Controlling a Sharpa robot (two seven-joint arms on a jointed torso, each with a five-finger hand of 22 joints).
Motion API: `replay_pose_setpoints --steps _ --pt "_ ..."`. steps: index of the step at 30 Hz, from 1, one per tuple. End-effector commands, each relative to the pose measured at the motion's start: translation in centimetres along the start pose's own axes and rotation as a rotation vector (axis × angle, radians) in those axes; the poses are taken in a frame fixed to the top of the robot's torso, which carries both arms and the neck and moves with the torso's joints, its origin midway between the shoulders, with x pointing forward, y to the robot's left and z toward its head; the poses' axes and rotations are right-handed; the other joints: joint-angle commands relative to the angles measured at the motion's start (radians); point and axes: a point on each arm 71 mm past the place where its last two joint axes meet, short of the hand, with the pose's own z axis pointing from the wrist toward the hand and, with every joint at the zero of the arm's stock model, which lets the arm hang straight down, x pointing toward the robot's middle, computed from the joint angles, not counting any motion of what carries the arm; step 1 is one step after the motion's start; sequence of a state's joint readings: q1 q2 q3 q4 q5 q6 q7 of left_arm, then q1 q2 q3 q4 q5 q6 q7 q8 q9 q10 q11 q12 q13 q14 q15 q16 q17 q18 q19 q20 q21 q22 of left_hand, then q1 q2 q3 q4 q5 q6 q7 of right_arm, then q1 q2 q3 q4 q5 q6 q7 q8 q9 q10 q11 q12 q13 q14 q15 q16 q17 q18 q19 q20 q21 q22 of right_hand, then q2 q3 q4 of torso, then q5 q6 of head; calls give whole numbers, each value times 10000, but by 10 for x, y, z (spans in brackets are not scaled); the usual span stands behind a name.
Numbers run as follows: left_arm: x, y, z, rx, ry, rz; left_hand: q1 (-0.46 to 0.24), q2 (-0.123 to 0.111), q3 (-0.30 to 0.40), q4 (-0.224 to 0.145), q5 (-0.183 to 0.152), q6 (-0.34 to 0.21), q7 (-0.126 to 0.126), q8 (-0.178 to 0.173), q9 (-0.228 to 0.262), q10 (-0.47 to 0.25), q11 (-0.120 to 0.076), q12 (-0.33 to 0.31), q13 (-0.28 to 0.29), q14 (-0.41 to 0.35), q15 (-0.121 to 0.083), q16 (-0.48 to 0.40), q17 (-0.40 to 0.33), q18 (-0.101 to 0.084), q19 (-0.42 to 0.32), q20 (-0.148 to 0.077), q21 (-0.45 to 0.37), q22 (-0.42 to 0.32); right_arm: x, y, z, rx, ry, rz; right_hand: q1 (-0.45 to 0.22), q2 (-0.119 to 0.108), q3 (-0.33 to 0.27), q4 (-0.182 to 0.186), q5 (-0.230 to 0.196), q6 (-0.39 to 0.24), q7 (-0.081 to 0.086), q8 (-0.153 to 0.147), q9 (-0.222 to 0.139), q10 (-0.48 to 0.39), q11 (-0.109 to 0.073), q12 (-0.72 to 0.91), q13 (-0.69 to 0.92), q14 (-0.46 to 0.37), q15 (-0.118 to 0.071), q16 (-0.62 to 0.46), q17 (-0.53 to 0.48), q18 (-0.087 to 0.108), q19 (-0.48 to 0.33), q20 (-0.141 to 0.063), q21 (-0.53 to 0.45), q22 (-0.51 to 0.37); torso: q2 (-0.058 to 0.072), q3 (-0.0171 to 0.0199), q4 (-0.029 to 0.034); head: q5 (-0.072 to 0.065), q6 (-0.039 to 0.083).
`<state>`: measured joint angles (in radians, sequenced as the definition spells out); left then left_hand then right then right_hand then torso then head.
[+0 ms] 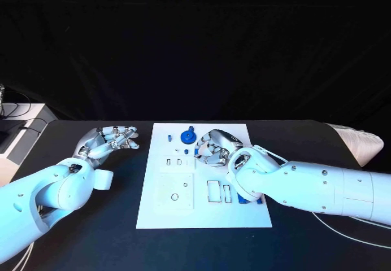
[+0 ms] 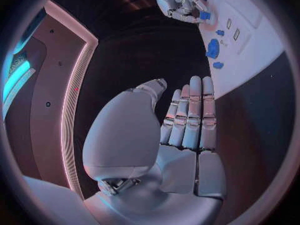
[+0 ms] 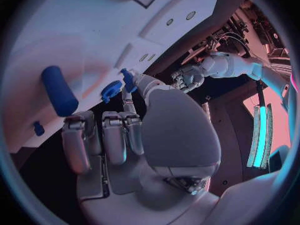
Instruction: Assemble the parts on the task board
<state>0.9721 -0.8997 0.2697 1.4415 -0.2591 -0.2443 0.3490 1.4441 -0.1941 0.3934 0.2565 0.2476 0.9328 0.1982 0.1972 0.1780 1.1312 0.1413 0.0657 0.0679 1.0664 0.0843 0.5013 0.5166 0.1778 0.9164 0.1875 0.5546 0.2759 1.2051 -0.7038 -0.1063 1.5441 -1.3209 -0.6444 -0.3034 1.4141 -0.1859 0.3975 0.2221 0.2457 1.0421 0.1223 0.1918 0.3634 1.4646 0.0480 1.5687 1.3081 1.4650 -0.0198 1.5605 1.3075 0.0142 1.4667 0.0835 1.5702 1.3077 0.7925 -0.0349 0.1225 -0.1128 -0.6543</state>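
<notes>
Two silver hands appear in the head view, one at each side of the white task board [image 1: 204,212], which lies in the middle of the black table [image 1: 309,243]. The left hand [image 1: 110,142] is at centre left of the frame, over bare table just beside the board's left edge. Its fingers are loosely curled and apart, and it holds nothing; in the left wrist view the same hand [image 2: 181,130] shows its fingers [image 2: 195,110] straight, side by side, with an empty palm. The right hand [image 1: 215,148] is over the upper middle of the board, fingers bent downward among the blue parts. Whether it grips one cannot be told from above. In the right wrist view the right hand [image 3: 125,135] has its fingers part-curled, and the tips of two of them meet at a small blue peg [image 3: 127,79], next to a blue gear [image 3: 112,90]; whether the peg is truly pinched is unclear. A blue cylinder [image 3: 59,91] is right by the fingertips. In the head view the blue gear [image 1: 187,136] sits near the board's top edge, just left of the right hand. Open table lies below the board and to its lower left.
</notes>
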Motion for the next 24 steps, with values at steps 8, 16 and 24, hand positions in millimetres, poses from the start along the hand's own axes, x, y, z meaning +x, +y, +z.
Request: replay_pose_setpoints --steps 8,16,24 --pt "3 1 1 23 211 -73 -54 -64 61 -26 -65 -6 37 -44 21 2 9 -23 -6 -58 -26 38 18 7 -96 -7 54 23 19 10 -1 16 420 -690 -158 -45 23 37 -9 46 -20 86 20 1062 -63 21 2627 974 -87 8 2269 -142 1041 -53 6 2631 6 13 -2 32 -60" --pt "3 1 1 -5 224 -81 -63 -69 59 -23 -67 -10 40 -47 22 -3 11 -24 -6 -58 -25 39 20 7 -101 -5 59 27 22 14 0 -115 433 -869 -219 -89 3 57 21 38 -24 100 27 1062 -68 21 2627 975 -92 7 2270 -142 1041 -60 6 2631 15 7 -3 28 -129" --pt "3 3 1 -42 222 -94 -63 -69 59 -23 -67 -10 40 -47 22 -3 11 -24 -6 -58 -25 39 20 7 -101 -5 59 27 27 16 1 -169 812 -1071 -266 -133 -18 71 24 38 -30 116 34 1062 -72 21 2627 976 -97 8 2275 -142 1041 -65 6 2631 4 12 -18 60 -223"
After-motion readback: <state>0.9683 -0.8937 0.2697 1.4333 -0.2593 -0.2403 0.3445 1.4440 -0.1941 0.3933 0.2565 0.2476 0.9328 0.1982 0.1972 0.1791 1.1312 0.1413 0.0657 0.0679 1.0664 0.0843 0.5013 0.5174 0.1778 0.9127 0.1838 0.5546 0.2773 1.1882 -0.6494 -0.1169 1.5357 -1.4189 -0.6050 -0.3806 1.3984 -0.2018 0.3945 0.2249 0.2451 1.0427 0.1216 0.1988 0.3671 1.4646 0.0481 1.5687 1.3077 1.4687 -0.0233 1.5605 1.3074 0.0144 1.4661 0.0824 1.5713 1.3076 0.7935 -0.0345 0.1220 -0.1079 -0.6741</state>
